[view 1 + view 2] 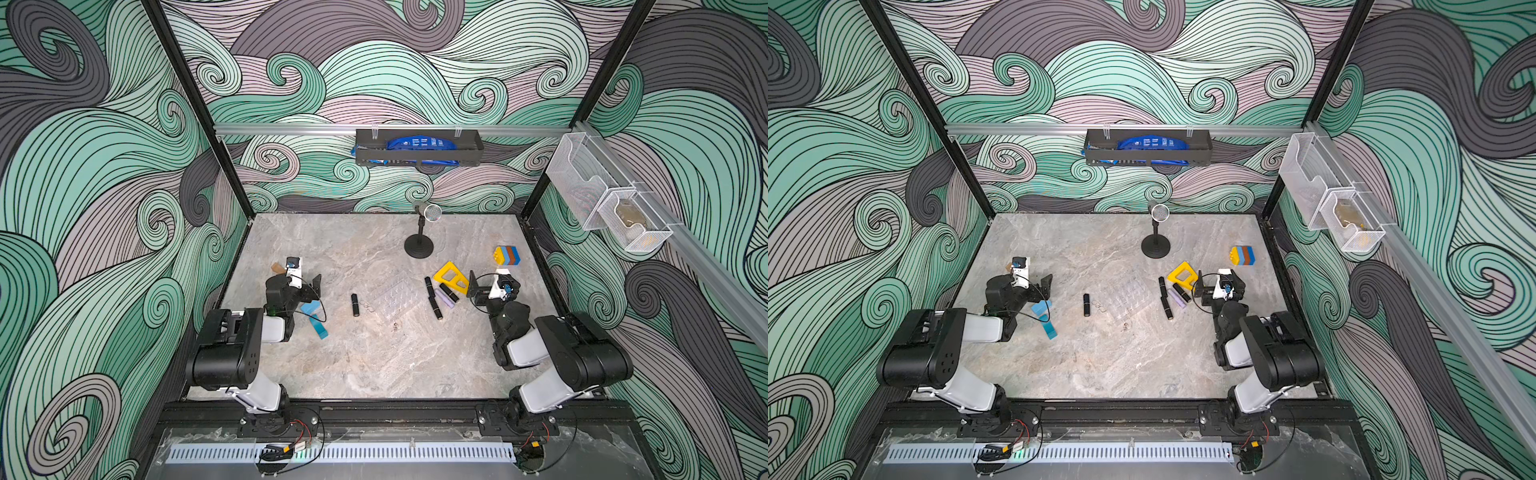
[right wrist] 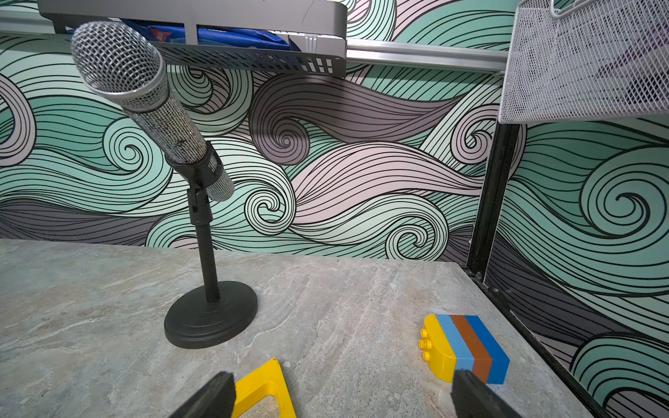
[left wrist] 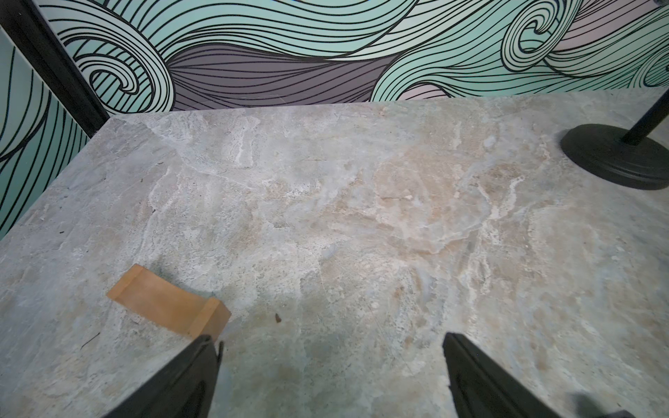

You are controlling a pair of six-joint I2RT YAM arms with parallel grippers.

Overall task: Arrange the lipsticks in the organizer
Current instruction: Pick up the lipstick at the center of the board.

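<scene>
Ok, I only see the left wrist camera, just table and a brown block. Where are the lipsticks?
Observer: One black lipstick lies alone on the table, on the left arm's side of the clear organizer.
Child: And the rest?
Observer: Four lie bunched on the organizer's other side: three black lipsticks and a lilac lipstick.
Child: Is any inside it yet?
Observer: None that I can see in both top views.
</scene>
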